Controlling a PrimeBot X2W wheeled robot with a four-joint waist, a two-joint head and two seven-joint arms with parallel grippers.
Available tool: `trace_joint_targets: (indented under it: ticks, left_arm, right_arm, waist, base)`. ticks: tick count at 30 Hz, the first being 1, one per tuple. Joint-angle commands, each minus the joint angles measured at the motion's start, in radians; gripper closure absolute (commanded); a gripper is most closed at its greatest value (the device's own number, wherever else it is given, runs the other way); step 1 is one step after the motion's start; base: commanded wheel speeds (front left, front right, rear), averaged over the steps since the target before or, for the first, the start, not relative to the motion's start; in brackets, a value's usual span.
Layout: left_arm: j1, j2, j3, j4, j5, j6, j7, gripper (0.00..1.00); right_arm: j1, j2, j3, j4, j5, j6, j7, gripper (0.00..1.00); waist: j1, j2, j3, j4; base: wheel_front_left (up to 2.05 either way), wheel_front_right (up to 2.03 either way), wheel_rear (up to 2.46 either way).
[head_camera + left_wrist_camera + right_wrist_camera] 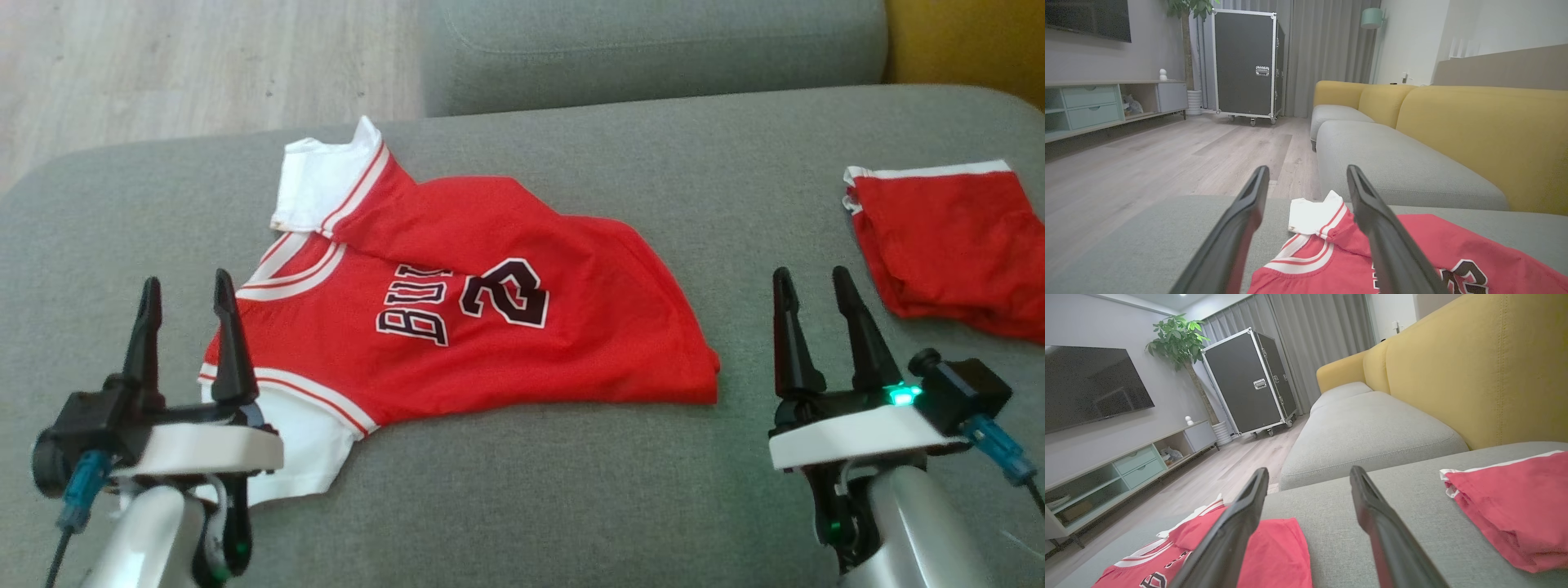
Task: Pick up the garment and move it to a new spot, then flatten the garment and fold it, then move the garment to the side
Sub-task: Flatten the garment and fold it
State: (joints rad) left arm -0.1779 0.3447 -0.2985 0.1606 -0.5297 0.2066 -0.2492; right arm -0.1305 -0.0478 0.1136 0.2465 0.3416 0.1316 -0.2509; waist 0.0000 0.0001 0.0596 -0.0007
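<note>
Red jersey (571,343) rumpled, partly folded over; left pincer (186,279), right pincer (811,271) wide, empty.

Head view. The grey cushion (522,482) is bare along the 6 o'clock side of the jersey (490,327) — a wide lane between the two grippers.

Left gripper (186,278), fingers parted, nothing between them. The jersey's collar and sleeve crowd its 1 to 4 o'clock. From 9 through 12 o'clock there is bare fabric to the cushion's rounded edge, with wood floor (163,65) beyond.

Right gripper (811,270), fingers parted, nothing between them. Open cushion runs from 9 to 12 o'clock, as far as the jersey hem. Folded red shorts (955,245) block 1 to 2 o'clock — near, not touching.

At the jersey's 12 o'clock lies a bare strip, then a second grey cushion (653,49). A yellow backrest (963,41) walls off 1 o'clock.
</note>
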Motion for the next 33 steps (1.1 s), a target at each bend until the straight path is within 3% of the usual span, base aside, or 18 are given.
trace_joint_targets:
  ticks: [1, 7, 13, 17, 24, 29, 33]
  left_arm:
    - [-0.024, 0.004, 0.055, -0.025, -0.001, -0.006, -0.010, 0.00]
    - [-0.007, -0.039, 0.085, -0.027, 0.045, -0.036, -0.012, 0.00]
    - [-0.022, -0.088, 0.096, -0.015, 0.093, -0.085, -0.012, 0.00]
    - [-0.048, -0.124, 0.090, 0.005, 0.120, -0.117, -0.012, 0.00]
    - [-0.100, -0.190, 0.069, 0.047, 0.167, -0.174, -0.012, 0.00]
    - [-0.127, -0.229, 0.067, 0.072, 0.194, -0.205, -0.013, 0.00]
    - [-0.133, -0.247, 0.077, 0.091, 0.210, -0.224, -0.013, 0.00]
  right_arm:
    - [-0.014, -0.002, 0.014, -0.039, -0.008, -0.001, -0.011, 0.00]
    - [-0.014, -0.002, 0.005, -0.048, -0.028, -0.001, -0.011, 0.00]
    - [-0.105, -0.002, 0.003, 0.004, -0.109, -0.001, -0.011, 0.00]
    - [-0.254, -0.002, -0.015, 0.144, -0.193, -0.001, 0.056, 0.00]
    - [-0.511, -0.034, -0.033, 0.475, -0.217, -0.001, 0.315, 0.00]
    - [-0.606, -0.096, 0.063, 0.640, -0.159, -0.001, 0.412, 0.00]
    - [-0.638, -0.126, 0.197, 0.693, -0.063, -0.001, 0.453, 0.00]
  waist:
    - [0.0000, -0.0001, 0.008, -0.006]
    - [0.0000, -0.0001, 0.026, 0.000]
    - [0.0000, -0.0001, 0.065, 0.054]
    - [0.0000, -0.0001, 0.101, 0.109]
    - [0.0000, -0.0001, 0.151, 0.218]
    - [0.0000, -0.0001, 0.171, 0.278]
    - [0.0000, -0.0001, 0.181, 0.301]
  base:
    - [0.00, 0.00, 0.00]
    - [0.00, 0.00, 0.00]
    - [0.00, 0.00, 0.00]
    - [0.00, 0.00, 0.00]
    - [0.00, 0.00, 0.00]
    - [0.00, 0.00, 0.00]
    - [0.00, 0.00, 0.00]
